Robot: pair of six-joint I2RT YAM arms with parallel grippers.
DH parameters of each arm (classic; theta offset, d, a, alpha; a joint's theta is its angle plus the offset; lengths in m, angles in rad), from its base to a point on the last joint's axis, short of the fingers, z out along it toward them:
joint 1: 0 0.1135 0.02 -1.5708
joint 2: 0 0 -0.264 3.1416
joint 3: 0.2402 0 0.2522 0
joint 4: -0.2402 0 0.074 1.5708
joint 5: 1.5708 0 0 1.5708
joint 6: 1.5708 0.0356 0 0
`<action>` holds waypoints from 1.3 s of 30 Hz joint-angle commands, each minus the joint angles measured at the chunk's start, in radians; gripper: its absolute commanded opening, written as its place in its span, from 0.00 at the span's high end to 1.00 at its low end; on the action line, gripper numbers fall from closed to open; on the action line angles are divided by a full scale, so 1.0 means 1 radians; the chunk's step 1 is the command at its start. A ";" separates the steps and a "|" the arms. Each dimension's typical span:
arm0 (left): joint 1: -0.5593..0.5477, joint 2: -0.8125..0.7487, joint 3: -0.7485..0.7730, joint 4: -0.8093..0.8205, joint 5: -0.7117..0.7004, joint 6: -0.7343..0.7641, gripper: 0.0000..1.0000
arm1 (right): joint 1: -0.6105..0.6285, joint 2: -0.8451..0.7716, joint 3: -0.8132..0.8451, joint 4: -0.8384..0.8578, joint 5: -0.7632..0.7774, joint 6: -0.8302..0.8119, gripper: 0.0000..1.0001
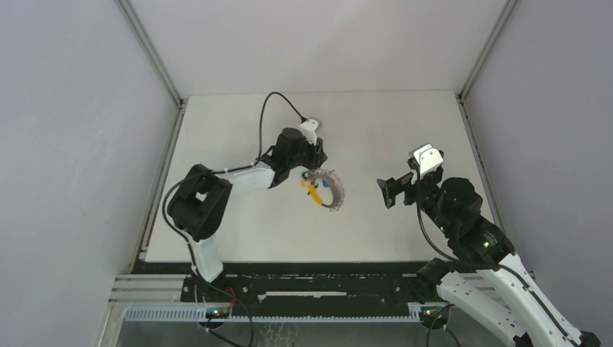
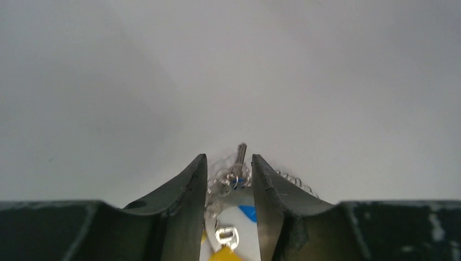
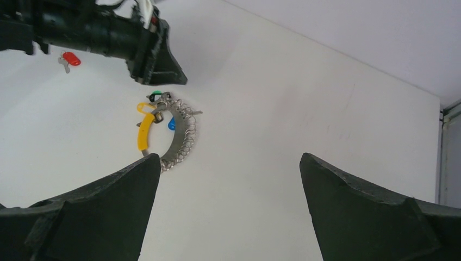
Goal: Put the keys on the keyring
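Observation:
The keyring [image 1: 318, 189] lies mid-table: a yellow tab [image 3: 143, 130], a curved silvery bead chain [image 3: 182, 142], small metal rings. The blue-headed key [image 3: 172, 124] lies in the cluster, its shaft pointing right. The red-headed key [image 3: 68, 58] lies apart behind the left arm, hidden in the top view. My left gripper [image 1: 312, 170] is raised above the table by the keyring's far end; its jaws stand narrow with the small rings [image 2: 232, 176] seen below through the gap and the key shaft showing past the tips. My right gripper [image 1: 386, 192] hangs wide open and empty to the right of the keyring.
A small green piece [image 3: 156, 93] sits at the keyring's top below the left fingertips. Grey walls enclose the white table [image 1: 405, 130] on three sides. The left arm's cable [image 1: 271, 101] loops above the far table.

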State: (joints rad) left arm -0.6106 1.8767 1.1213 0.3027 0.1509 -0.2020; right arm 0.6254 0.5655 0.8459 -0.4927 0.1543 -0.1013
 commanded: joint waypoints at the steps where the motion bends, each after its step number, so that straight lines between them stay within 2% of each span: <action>1: 0.032 -0.217 -0.078 -0.003 -0.058 -0.040 0.58 | 0.001 0.009 -0.007 0.023 0.032 0.042 0.00; 7: 0.105 -0.473 -0.296 0.040 -0.117 -0.139 0.47 | -0.001 0.007 -0.007 0.023 0.075 0.075 0.00; 9: 0.149 -0.576 -0.379 0.046 -0.144 -0.183 0.35 | -0.001 0.000 -0.009 0.021 0.101 0.083 0.00; 12: 0.201 -0.748 -0.450 -0.027 -0.195 -0.209 0.02 | -0.004 -0.011 -0.021 0.033 0.197 0.120 0.00; 13: 0.213 -0.793 -0.459 -0.077 -0.224 -0.212 0.00 | -0.004 -0.012 -0.024 0.026 0.231 0.132 0.00; 17: 0.235 -0.967 -0.463 -0.271 -0.328 -0.230 0.00 | -0.009 -0.012 -0.028 0.003 0.381 0.181 0.00; 23: 0.235 -1.277 -0.428 -0.515 -0.355 -0.237 0.00 | -0.010 -0.048 -0.018 -0.061 0.482 0.226 0.00; 25: 0.236 -1.403 -0.412 -0.571 -0.383 -0.190 0.00 | -0.011 -0.072 -0.016 -0.085 0.509 0.253 0.00; 28: 0.236 -1.558 -0.388 -0.635 -0.411 -0.031 0.00 | -0.011 -0.108 -0.018 -0.088 0.492 0.251 0.00; 31: 0.236 -1.680 -0.400 -0.637 -0.492 0.067 0.00 | -0.013 -0.140 -0.032 -0.055 0.514 0.239 0.00; 34: 0.236 -1.735 -0.439 -0.614 -0.567 0.122 0.00 | -0.017 -0.160 -0.047 -0.037 0.518 0.223 0.00; 39: 0.238 -1.712 -0.481 -0.605 -0.592 0.128 0.00 | -0.034 -0.162 -0.062 -0.031 0.507 0.214 0.00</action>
State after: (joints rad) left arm -0.3790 0.1299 0.6777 -0.2863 -0.3901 -0.1364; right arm 0.6048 0.4030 0.7937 -0.5652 0.6502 0.1184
